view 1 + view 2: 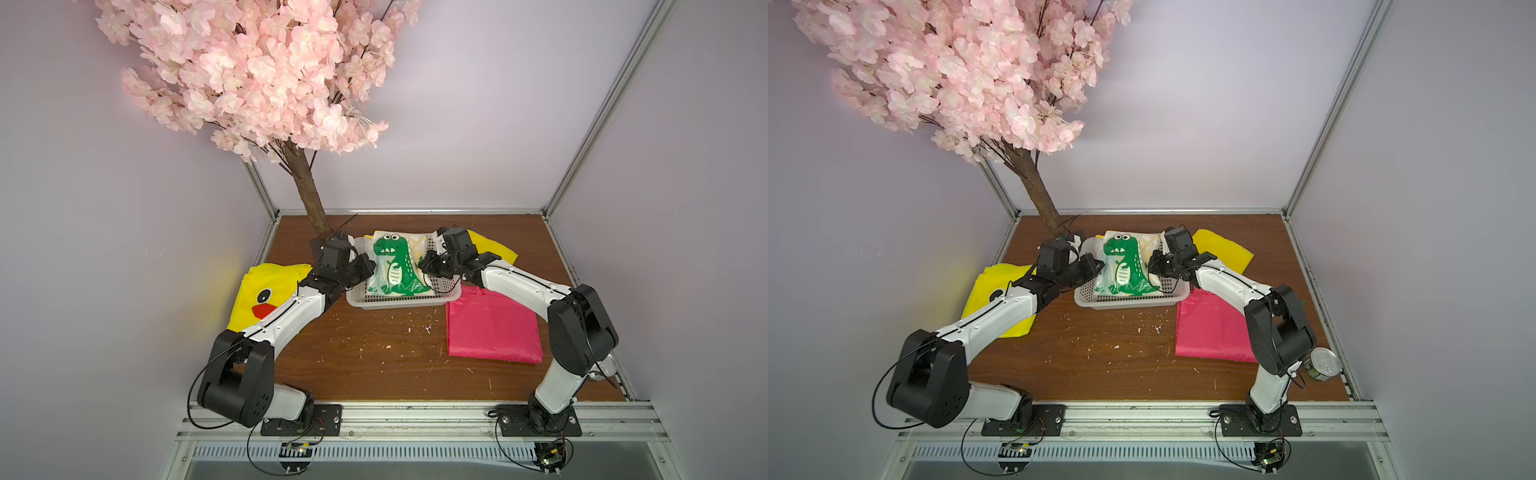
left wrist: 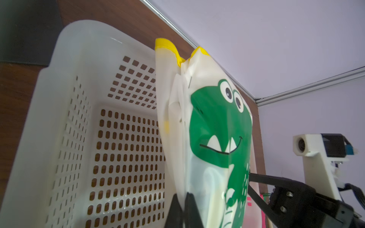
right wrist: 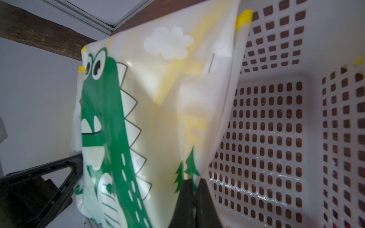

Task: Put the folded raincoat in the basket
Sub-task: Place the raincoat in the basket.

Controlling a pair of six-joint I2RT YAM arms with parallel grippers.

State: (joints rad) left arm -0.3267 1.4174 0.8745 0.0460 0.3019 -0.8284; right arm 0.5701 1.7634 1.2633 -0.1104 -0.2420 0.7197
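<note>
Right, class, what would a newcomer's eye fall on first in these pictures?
The pink blossom tree towering in the back left corner. Then the green dinosaur raincoat, held over the white basket at mid-table by the left gripper and right gripper, each shut on a side edge.

Between left hand (image 1: pixel 371 267) and right hand (image 1: pixel 422 265), raincoat (image 1: pixel 397 266) hangs over the basket (image 1: pixel 401 304)
</note>
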